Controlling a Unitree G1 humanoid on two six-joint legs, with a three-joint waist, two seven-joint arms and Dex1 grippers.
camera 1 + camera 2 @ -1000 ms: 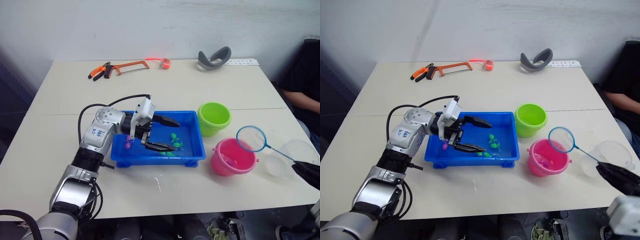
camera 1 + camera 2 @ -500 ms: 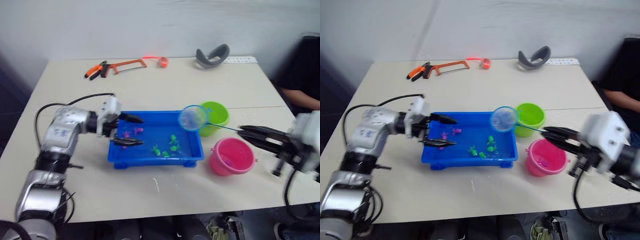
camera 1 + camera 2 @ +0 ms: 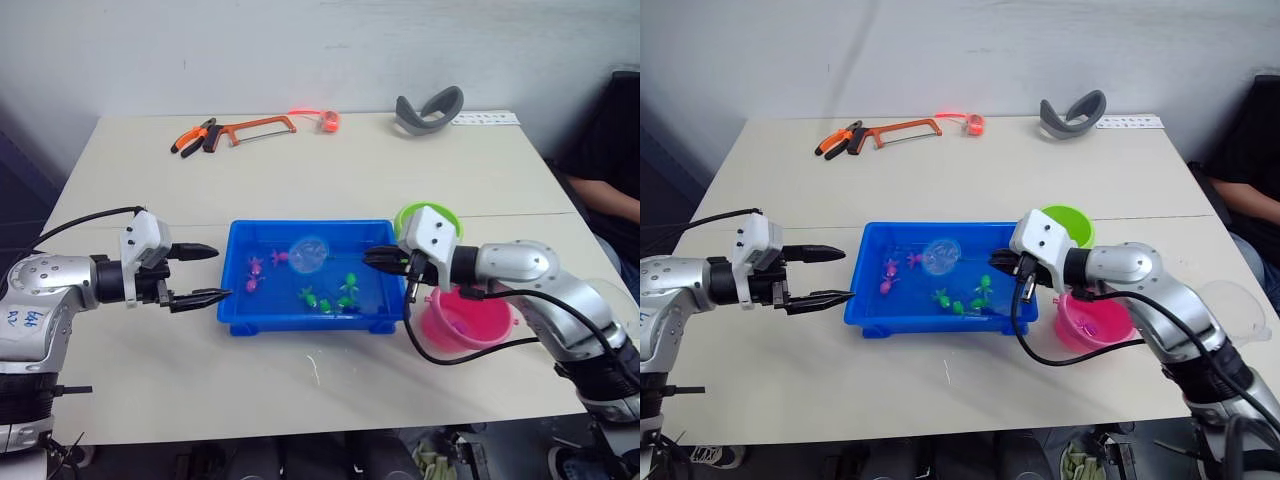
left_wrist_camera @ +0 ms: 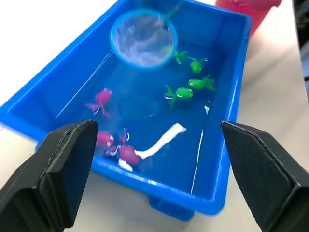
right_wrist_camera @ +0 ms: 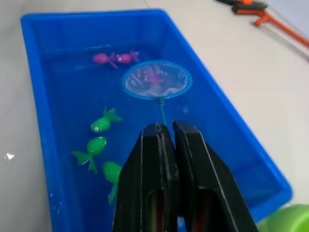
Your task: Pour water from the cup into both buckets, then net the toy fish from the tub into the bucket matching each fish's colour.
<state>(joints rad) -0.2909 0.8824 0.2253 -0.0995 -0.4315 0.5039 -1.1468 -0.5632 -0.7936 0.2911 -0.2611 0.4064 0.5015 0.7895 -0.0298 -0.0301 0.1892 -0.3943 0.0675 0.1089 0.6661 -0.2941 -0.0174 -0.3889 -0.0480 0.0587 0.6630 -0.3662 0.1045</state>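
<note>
While the right gripper [image 5: 166,133] holds the net [image 5: 156,79] over the tub [image 3: 240,310], its arm reaches leftward.

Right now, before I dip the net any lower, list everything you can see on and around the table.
Tub: one, blue, mid-table.
Fish: three pink, tub's left half; four green, right half.
Net: one, light blue hoop, over the tub.
Buckets: green behind pink, right of the tub.
Cup: one, clear, far right.
Hacksaw, pliers: orange, table's back.
Grey headset: back right.
Person: dark clothes, right edge.
Left claw: open, left of the tub.
Right claw: shut on the net's handle.
</note>
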